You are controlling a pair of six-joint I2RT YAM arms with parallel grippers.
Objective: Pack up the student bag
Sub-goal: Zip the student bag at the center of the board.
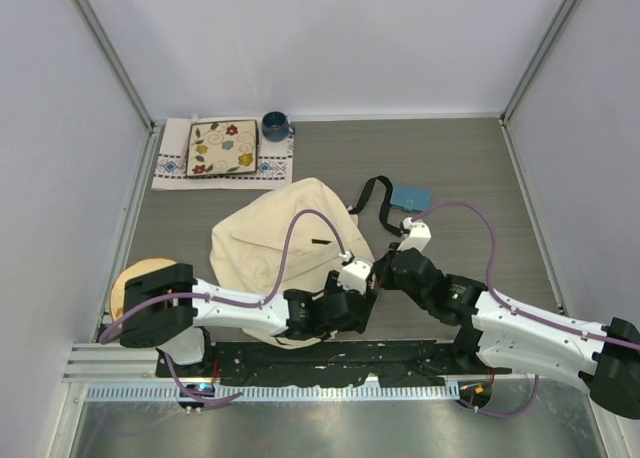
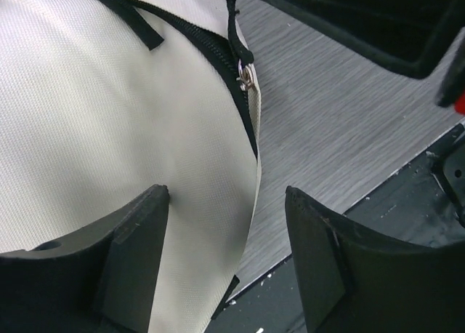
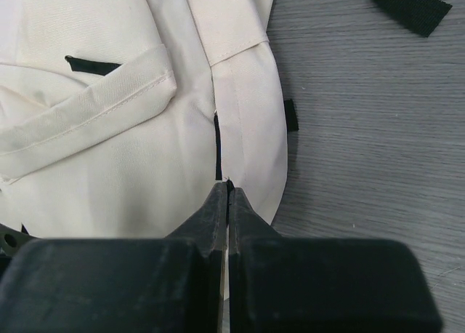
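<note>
Left wrist: left gripper [image 2: 227, 195] stood wide astride student bag [image 2: 109, 129] edge; zipper pull [image 2: 245, 75] visible.
Right wrist: right gripper [image 3: 227, 189] fingers pressed together.

student bag [image 2: 109, 115]: cream woven cloth, matt, with a fine grainy weave
zipper ring [image 2: 245, 75]: bare shiny metal
strap [image 3: 407, 6]: black woven webbing, matt
counter [image 3: 363, 129]: grey wood-grain finish, matt
jaws: black, matt, plastic-looking
mug [image 1: 275, 127]: dark blue, glossy glaze
</note>
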